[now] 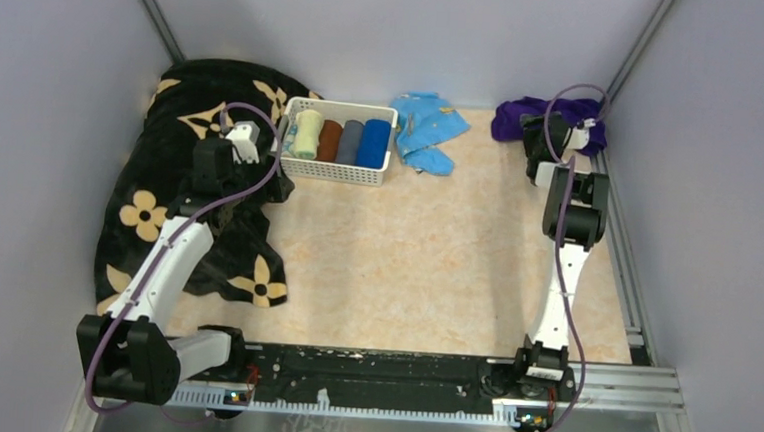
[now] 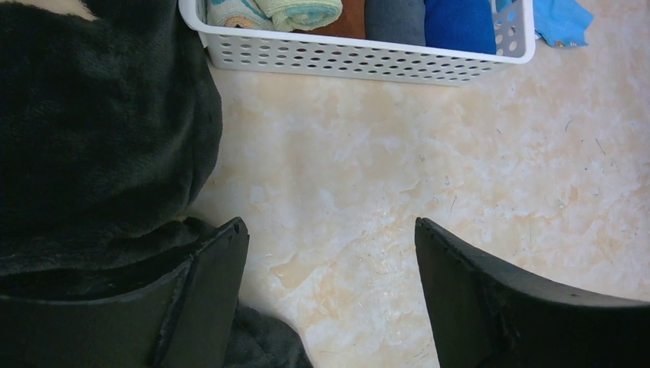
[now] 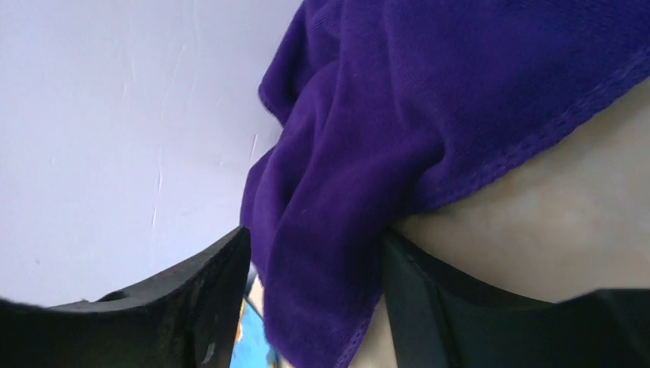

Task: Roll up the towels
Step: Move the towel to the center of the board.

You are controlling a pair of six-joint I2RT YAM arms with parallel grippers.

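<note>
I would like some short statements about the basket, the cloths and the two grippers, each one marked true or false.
1. The white basket holds four rolled towels. True.
2. The purple towel is inside the basket. False: it lies at the far right corner of the table, and a fold of it sits between the fingers of the right gripper.
3. The left gripper holds the black blanket. False: it is open with nothing between its fingers, at the blanket's edge.
4. The light blue cloth lies just right of the basket. True.
</note>
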